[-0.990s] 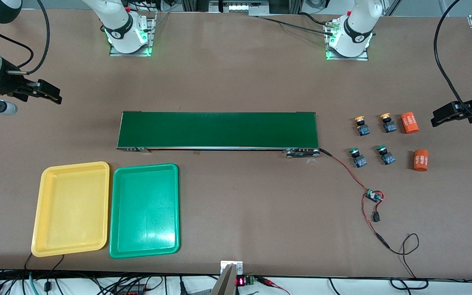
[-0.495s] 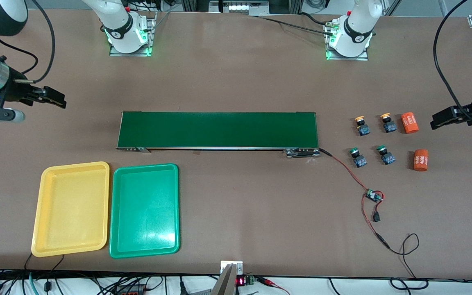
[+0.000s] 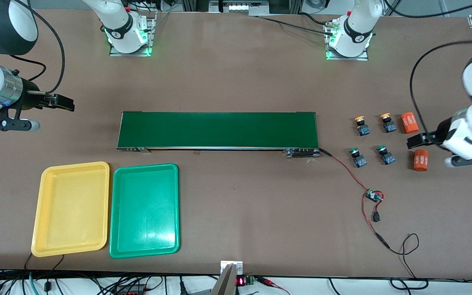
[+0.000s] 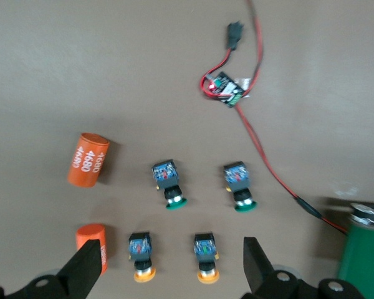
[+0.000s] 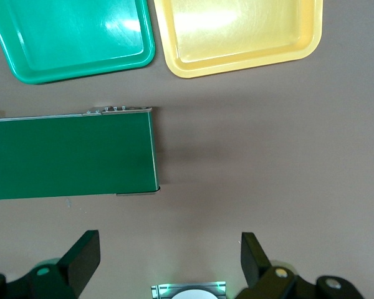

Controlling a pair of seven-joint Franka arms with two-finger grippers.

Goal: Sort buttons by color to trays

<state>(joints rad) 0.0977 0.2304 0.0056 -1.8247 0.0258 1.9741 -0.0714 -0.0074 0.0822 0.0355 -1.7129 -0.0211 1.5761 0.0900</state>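
Four buttons lie on the table off the conveyor's end, toward the left arm's end. Two have yellow caps, and two with green caps lie nearer the front camera. My left gripper hangs open in the air between two orange cylinders. In the left wrist view its span takes in both yellow buttons below. The yellow tray and green tray lie side by side, nothing in them. My right gripper stands open over bare table.
A long dark-green conveyor belt lies across the middle. Two orange cylinders printed 4680 flank the left gripper. A red-black wire with a small circuit board runs from the conveyor toward the front camera.
The left gripper has swung in from the table's end to a spot between the orange cylinders, close to the buttons. The right gripper has crept slightly toward the conveyor. Both stay open.
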